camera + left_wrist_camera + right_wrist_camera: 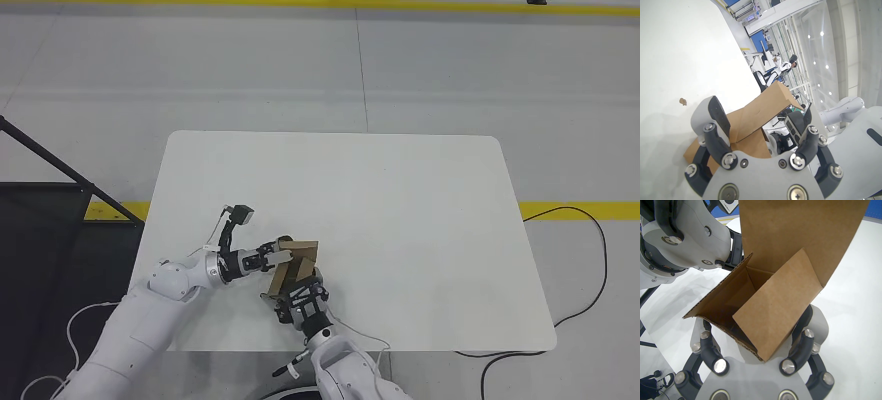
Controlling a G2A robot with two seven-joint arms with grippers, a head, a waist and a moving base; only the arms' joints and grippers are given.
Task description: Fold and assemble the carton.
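Note:
The brown carton (297,262) stands tilted near the table's front edge, its mouth open and its flaps unfolded. In the right wrist view the carton (776,306) has one tall flap upright and a side flap leaning inward. My right gripper (755,321) is open around the carton's lower end, one finger on each side. It comes in from the front edge (303,298). My left gripper (762,115) is open, one pad (719,117) against a carton (761,113) flap and the other apart from it. It sits just left of the carton (272,256).
The white table (400,190) stretches bare behind and to the right of the carton. A small brown scrap (683,101) lies on it near my left gripper. A black frame (50,165) stands off the left edge, and a cable (590,260) runs on the floor at the right.

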